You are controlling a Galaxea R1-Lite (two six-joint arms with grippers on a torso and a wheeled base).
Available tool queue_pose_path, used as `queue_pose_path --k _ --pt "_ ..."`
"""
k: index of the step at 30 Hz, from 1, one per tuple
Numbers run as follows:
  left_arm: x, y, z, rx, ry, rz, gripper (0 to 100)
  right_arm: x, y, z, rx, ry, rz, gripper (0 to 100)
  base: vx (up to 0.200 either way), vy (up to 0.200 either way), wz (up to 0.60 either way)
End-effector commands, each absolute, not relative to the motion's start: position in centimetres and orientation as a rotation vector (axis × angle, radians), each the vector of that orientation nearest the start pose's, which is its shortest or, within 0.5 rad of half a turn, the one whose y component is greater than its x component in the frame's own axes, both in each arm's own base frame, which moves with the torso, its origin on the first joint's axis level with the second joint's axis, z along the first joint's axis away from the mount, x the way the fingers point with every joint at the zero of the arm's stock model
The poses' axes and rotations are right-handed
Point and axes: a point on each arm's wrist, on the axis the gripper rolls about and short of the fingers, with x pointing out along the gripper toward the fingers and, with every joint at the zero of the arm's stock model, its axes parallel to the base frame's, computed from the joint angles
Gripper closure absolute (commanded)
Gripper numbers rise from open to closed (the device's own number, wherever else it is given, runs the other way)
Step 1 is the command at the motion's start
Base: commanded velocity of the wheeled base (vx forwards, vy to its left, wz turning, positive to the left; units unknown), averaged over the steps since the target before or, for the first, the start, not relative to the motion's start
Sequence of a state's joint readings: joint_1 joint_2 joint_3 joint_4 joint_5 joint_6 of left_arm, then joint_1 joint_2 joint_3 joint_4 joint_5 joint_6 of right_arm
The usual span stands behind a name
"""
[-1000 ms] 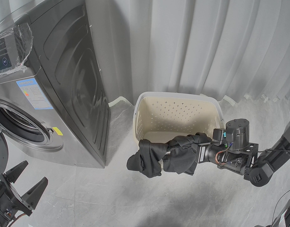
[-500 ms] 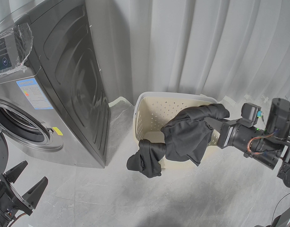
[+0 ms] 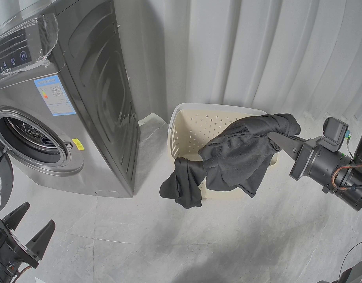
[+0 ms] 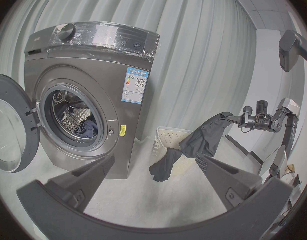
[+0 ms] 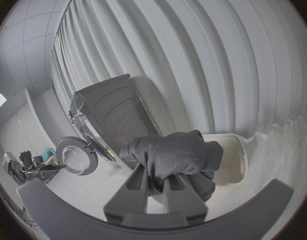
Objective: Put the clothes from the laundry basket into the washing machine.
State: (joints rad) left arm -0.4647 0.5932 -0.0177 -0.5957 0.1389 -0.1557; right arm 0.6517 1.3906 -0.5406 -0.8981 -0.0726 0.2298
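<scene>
My right gripper [image 3: 276,138] is shut on a black garment [image 3: 238,156], held above the cream laundry basket [image 3: 212,128]. One end of the garment [image 3: 183,183] droops over the basket's front rim toward the floor. In the right wrist view the cloth [image 5: 175,155] bunches over the closed fingers [image 5: 140,190]. The grey washing machine [image 3: 71,99] stands at the left with its round door [image 4: 10,124] swung open; dark clothes [image 4: 85,129] lie in the drum. My left gripper [image 3: 25,228] hangs open and holds nothing, well above the floor in front of the machine.
White curtains [image 3: 248,44] hang behind the basket and machine. Pale marble-like floor [image 3: 157,240] spreads between the machine, the basket and both arms.
My right gripper has risen and drawn back to the right, lifting the black garment up out of the basket. The head view has shifted slightly. The left gripper has moved a short way at about the same height.
</scene>
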Motion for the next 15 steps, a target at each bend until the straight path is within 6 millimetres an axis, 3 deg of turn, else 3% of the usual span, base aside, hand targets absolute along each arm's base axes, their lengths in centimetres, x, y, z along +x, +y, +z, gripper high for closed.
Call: queue_pose_path --k 1,4,10,15 --pt "3.7 -1.4 13.3 -0.156 0.011 -0.313 0 17.4 13.1 22.2 0.247 0.006 0.587 100 -0.2 0.0 0.0" --pt "3.5 -1.4 13.4 -0.158 0.0 -0.311 0 17.3 13.2 22.2 0.247 0.007 0.594 100 -0.2 0.0 0.0" --pt "3.2 -1.0 12.9 -0.103 0.018 -0.251 0 17.3 13.3 22.1 0.246 0.01 0.595 100 0.0 0.0 0.0" --pt "2.6 -0.8 12.7 -0.112 -0.002 -0.266 0 17.3 13.3 22.1 0.245 0.011 0.595 100 0.0 0.2 0.0"
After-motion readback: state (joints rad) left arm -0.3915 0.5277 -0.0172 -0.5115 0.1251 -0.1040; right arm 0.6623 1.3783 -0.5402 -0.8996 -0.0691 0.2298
